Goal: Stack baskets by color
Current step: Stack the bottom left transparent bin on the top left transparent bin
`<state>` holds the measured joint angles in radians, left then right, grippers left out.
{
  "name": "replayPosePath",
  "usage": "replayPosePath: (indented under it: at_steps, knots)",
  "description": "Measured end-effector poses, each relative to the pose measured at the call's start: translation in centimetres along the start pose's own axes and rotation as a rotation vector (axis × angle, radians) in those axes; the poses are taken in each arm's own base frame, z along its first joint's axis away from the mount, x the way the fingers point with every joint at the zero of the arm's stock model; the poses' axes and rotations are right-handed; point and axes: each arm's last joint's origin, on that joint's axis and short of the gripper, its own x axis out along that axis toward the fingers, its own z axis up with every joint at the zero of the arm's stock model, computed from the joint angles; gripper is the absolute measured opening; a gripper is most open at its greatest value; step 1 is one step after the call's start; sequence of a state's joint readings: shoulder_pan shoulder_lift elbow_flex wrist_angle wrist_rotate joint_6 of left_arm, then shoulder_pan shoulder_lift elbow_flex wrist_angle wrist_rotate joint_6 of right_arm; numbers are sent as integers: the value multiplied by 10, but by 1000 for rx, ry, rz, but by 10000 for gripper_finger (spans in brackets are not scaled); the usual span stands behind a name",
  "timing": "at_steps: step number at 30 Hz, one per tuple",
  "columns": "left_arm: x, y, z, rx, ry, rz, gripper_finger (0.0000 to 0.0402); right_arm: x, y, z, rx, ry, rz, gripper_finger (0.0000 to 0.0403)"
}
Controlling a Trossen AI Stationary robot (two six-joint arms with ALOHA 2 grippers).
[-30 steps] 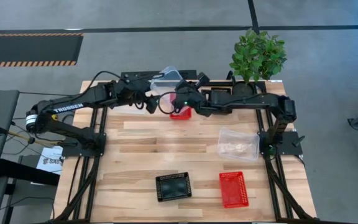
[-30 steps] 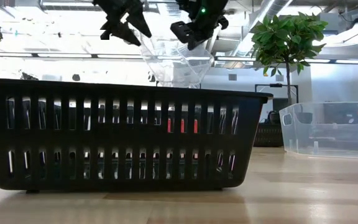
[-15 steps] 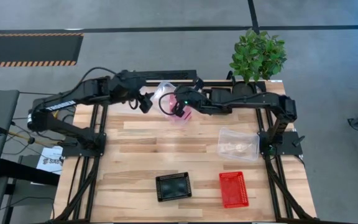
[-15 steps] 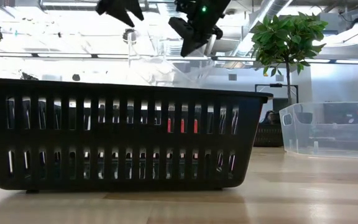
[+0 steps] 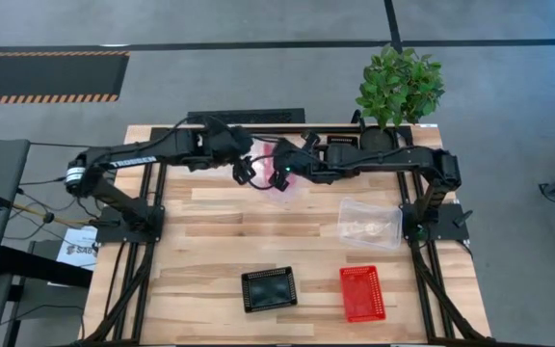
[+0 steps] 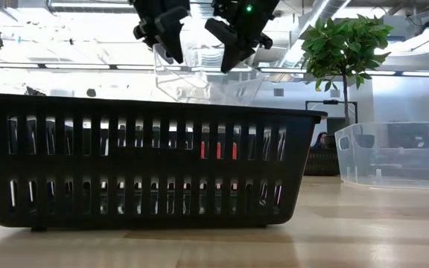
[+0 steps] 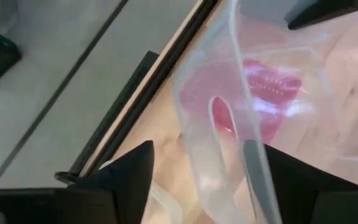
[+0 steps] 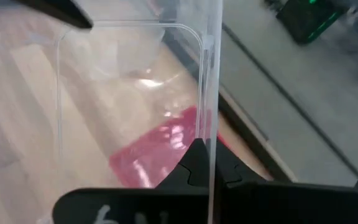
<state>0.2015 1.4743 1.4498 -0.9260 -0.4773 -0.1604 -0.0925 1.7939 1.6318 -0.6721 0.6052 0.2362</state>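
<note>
A clear basket [image 6: 207,78] hangs in the air over the table's far middle, above a red basket [image 5: 284,183] that stands on the table. My right gripper [image 8: 202,158] is shut on the clear basket's right end. My left gripper [image 7: 204,149] is open at its left end. The left fingers stand on either side of the end wall with the handle slot [image 7: 219,115]. The red basket shows through the clear plastic in both wrist views. My right gripper pinches the clear basket's wall at the rim [image 8: 211,124] between its two fingers. It comes from the table's right side and slants down. The basket hangs lifted clear and about level over the red basket. My left gripper straddles the other end wall; whether a finger touches it I cannot tell.
Near the front edge stand a black basket [image 5: 269,288] and a second red basket [image 5: 362,292]. Another clear basket [image 5: 369,222] stands at the right. A potted plant [image 5: 400,85] stands at the far right corner. Bare wood lies between these.
My left gripper has stayed by the clear basket's left end, rolling nearly in place. The clear basket, held in my right gripper, has turned from steeply tipped to about level and sunk toward the red basket.
</note>
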Motion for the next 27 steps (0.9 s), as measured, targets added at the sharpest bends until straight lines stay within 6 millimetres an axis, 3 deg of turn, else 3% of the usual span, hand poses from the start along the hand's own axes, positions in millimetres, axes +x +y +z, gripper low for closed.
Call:
replayPosePath:
  at_steps: [4,9,10,14,22,25,27]
  knots:
    - [0,-2,1,14,-15,26,171,2,-2,1,19,14,40,1]
    - [-1,-2,1,25,-17,21,30,3,-1,3,30,4,99,1]
    - [-1,-2,1,26,-15,22,17,2,0,3,29,0,103,1]
    - [-1,0,0,25,-2,31,3,0,3,5,-4,-23,113,23]
    - [-1,11,2,-15,9,21,0,-6,0,17,-83,-76,125,128]
    - [-9,25,8,-14,28,45,0,-23,-9,25,-156,-75,126,174]
    - [-21,43,13,-42,51,82,0,-45,-23,34,-155,-113,128,199]
